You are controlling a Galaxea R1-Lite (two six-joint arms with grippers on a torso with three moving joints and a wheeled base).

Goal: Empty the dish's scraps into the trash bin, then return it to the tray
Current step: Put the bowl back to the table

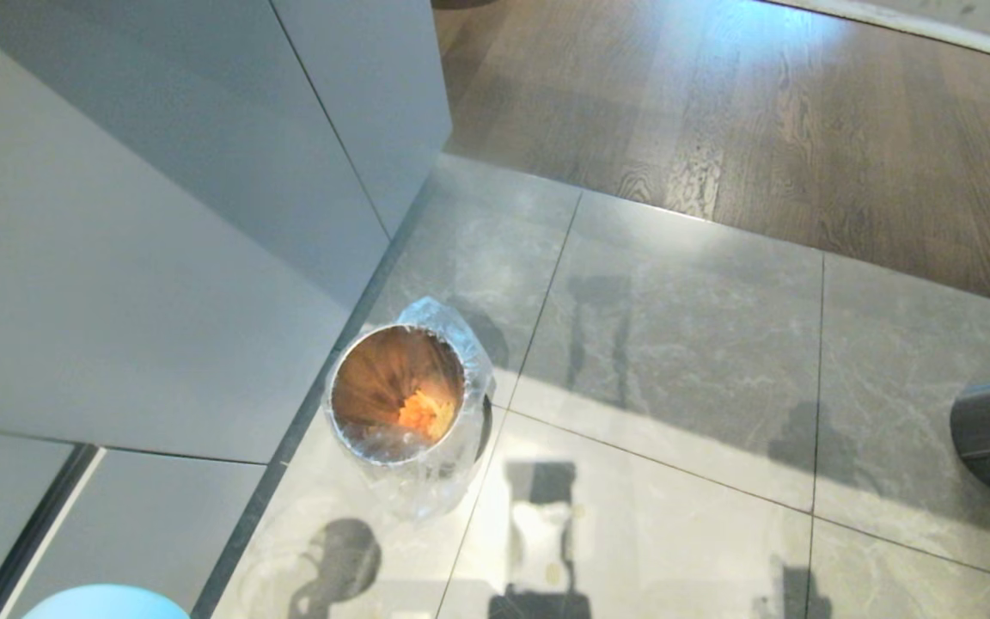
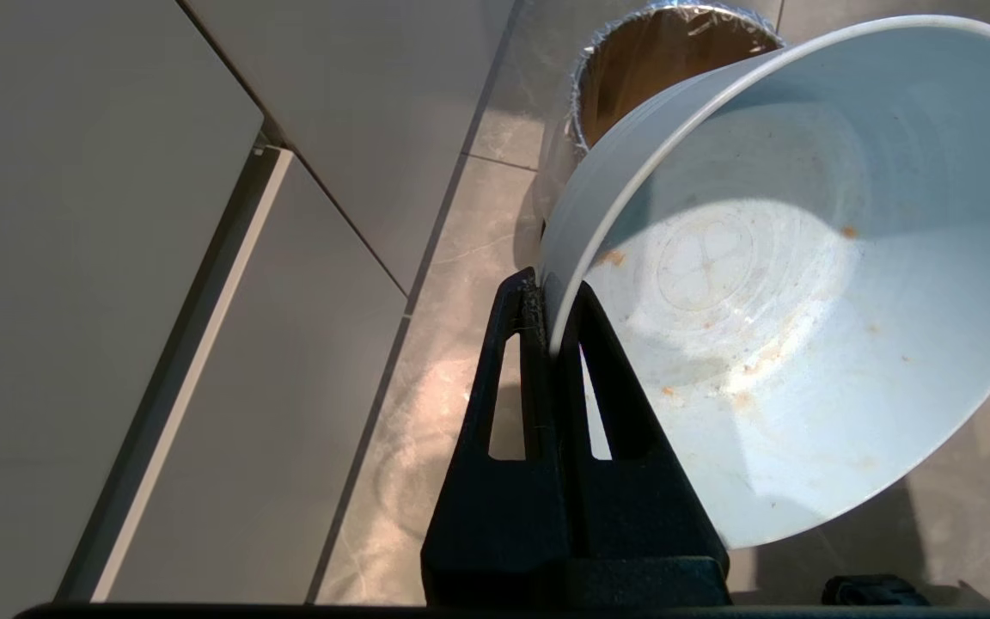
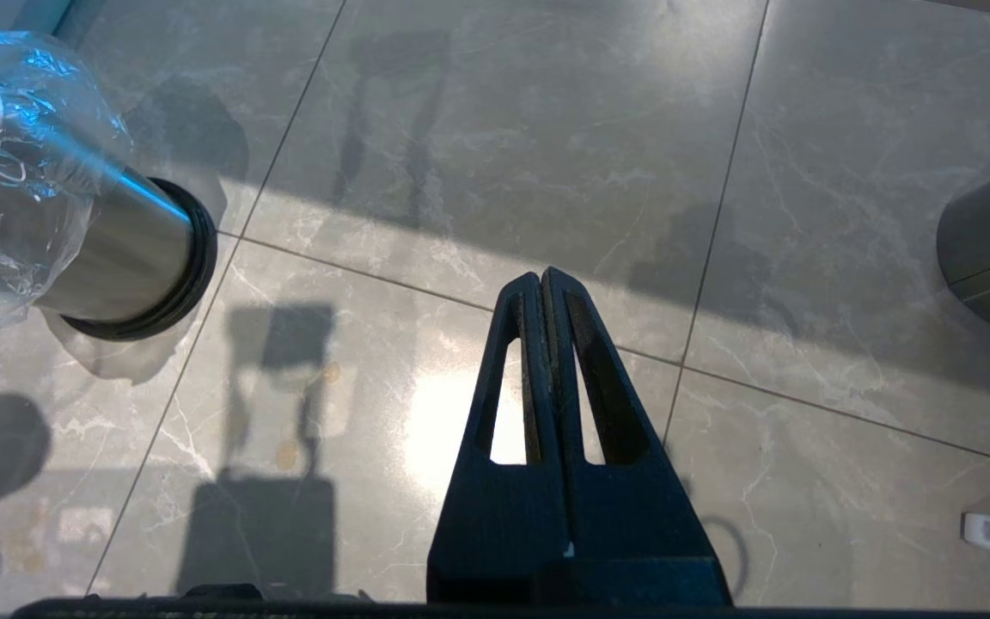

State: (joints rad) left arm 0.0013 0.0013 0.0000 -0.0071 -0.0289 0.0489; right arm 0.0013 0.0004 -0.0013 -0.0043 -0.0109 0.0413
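Left wrist view shows the left gripper clamped on the rim of the dish, one finger inside and one outside the wall. The dish holds only faint orange smears; the scraps lie at the bottom of the trash bin, which stands just beyond the dish's far edge. Emptying looks complete, so the step in hand is the carry to the tray, which is not in view. A thin rim pinch can pivot, so the gripper should stay tight, level the dish and travel smoothly. The right gripper hangs pressed together, empty, over the floor beside the bin.
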